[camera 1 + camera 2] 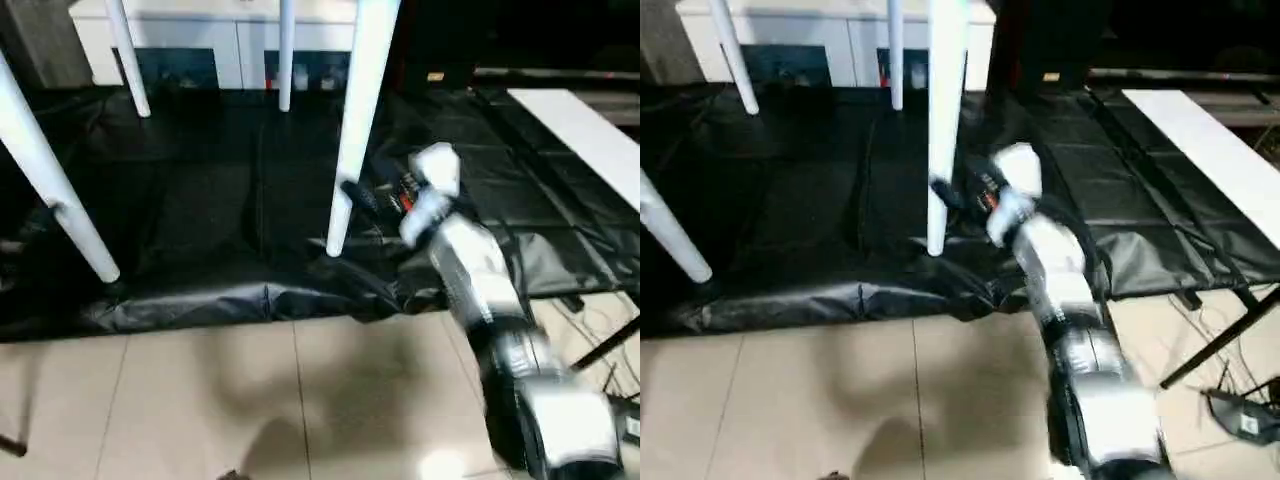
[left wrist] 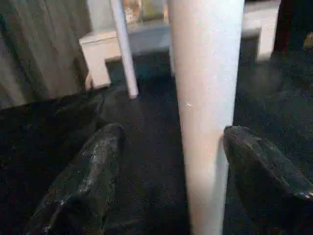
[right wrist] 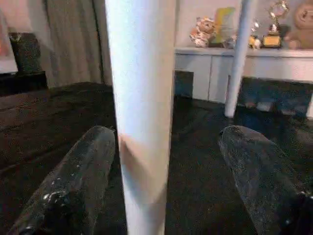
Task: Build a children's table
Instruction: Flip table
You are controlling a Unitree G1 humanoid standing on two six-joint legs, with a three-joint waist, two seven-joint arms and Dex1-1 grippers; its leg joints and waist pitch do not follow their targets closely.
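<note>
White tapered tubular legs of the children's table (image 1: 355, 120) stand on a black, wrinkled sheet (image 1: 200, 200) over the tiled floor (image 1: 250, 400). Right gripper (image 3: 166, 161): jaws apart, straddling one smooth leg, left finger just beside it. Left gripper (image 2: 168, 171): jaws apart around another leg, one finger touching. White cabinet (image 1: 220, 40) behind.

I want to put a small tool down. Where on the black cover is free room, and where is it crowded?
The black cover is bare between the near left leg and the near right leg, back to the two far legs. Beside the near right leg it is crowded: the right gripper reaches in there, and the cover's front edge is wrinkled.
</note>
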